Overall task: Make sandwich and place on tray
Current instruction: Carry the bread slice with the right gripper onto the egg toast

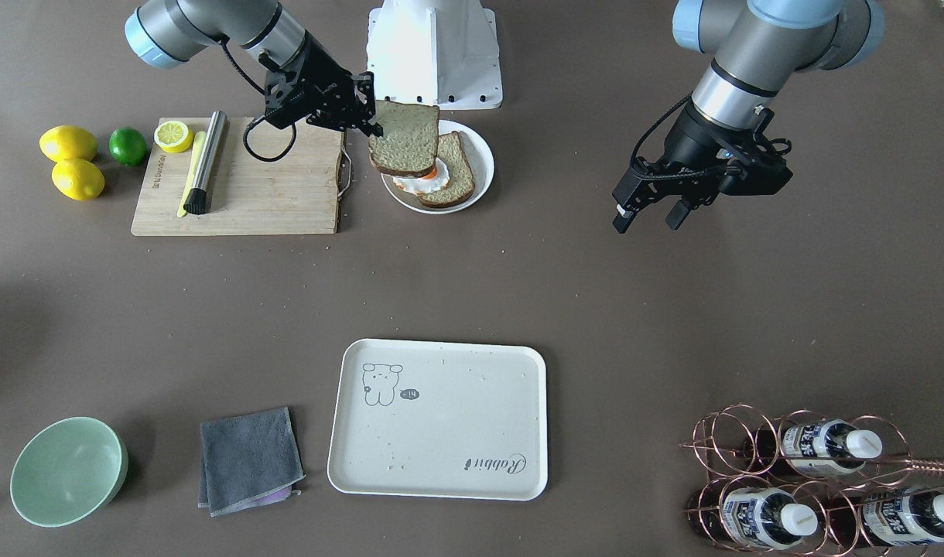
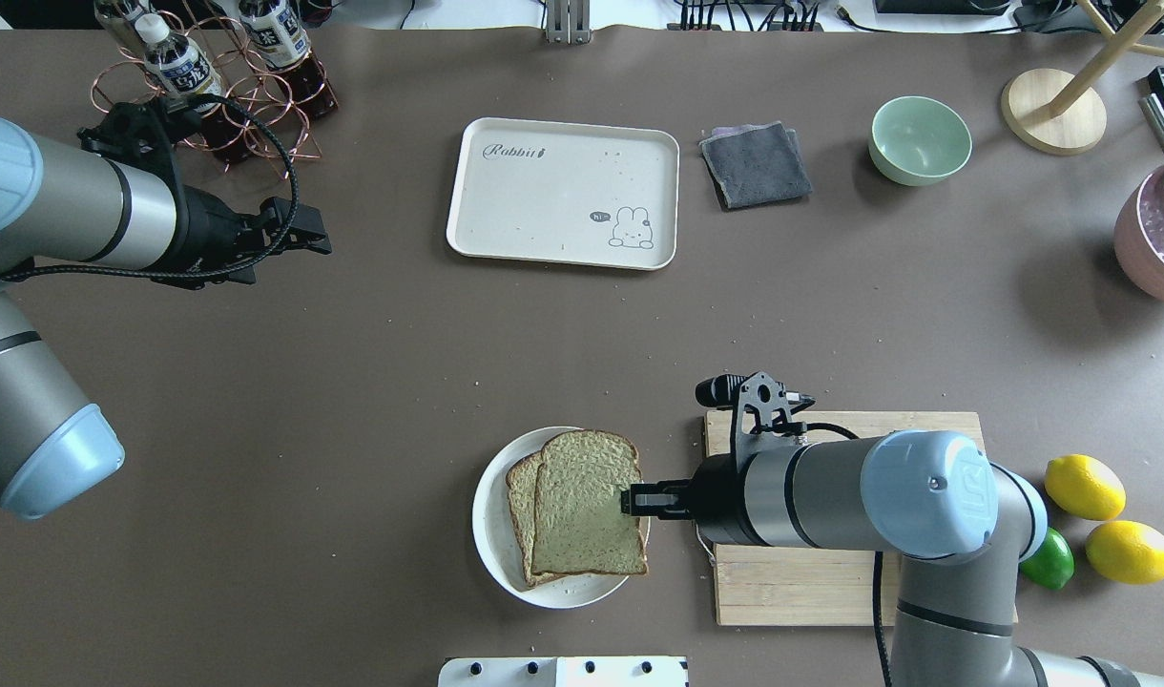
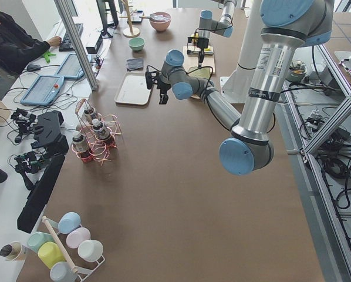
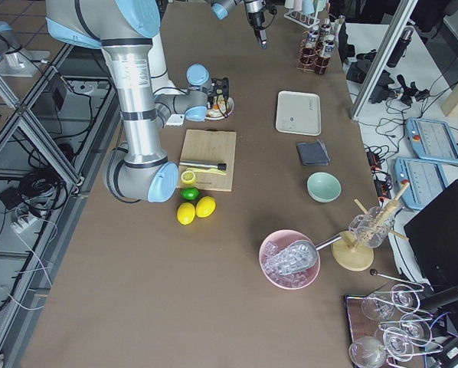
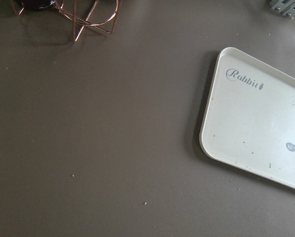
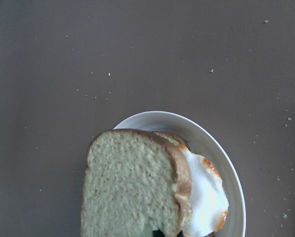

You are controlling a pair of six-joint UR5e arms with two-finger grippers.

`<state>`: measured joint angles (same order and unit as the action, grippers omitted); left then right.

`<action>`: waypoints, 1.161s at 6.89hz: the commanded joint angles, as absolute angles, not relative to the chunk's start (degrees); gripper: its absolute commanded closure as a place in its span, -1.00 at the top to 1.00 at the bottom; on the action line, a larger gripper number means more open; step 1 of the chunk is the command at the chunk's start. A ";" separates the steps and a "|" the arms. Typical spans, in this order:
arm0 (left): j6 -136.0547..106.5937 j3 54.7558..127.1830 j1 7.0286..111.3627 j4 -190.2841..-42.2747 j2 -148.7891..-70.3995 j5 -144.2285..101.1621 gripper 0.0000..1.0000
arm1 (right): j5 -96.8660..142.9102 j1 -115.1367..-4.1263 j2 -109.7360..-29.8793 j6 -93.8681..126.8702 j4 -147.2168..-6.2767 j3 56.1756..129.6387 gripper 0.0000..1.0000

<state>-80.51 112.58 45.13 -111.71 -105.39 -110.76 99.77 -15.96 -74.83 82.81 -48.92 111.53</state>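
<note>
One slice point(image 2: 577, 523), pinched by right tool point(image 2: 632, 500)

Open tabletop point(image 1: 441, 271) lies between plate point(image 1: 485, 166) and tray point(image 1: 456, 402).

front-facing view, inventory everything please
board: 1, wooden, robot's right
plate: 1, white, beside board
lower slice: 1, brown, on plate
fried egg: 1, white, on lower slice
top bread slice: 1, brown, over plate
tray: 1, cream, operators' side
cloth: 1, grey, beside tray
bowl: 1, green, beside cloth
lemons: 2, yellow, beside board
half lemon: 1, yellow, on board
lime: 1, green, by lemons
metal tool: 1, silver, on board
bottle rack: 1, copper, holds bottles
right gripper: shut on top bread slice
left gripper: open, above table
</note>
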 commanded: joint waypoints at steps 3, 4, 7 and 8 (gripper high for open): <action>-80.95 112.24 43.16 -111.71 -105.64 -108.81 0.94 | 97.21 -14.85 -71.45 82.18 -48.78 104.25 -1.00; -80.95 112.15 43.15 -111.71 -105.64 -108.81 0.94 | 97.21 -14.85 -71.37 82.09 -48.78 103.37 -1.00; -81.03 112.24 42.89 -111.71 -105.64 -108.81 0.94 | 96.07 -14.94 -70.40 82.97 -49.04 104.06 1.00; -81.04 112.24 42.72 -111.71 -105.73 -108.81 0.94 | 96.15 -15.72 -70.57 82.97 -48.87 104.85 1.00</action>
<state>-81.01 112.24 42.91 -111.71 -105.67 -108.81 96.20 -15.07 -70.46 82.90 -48.98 104.08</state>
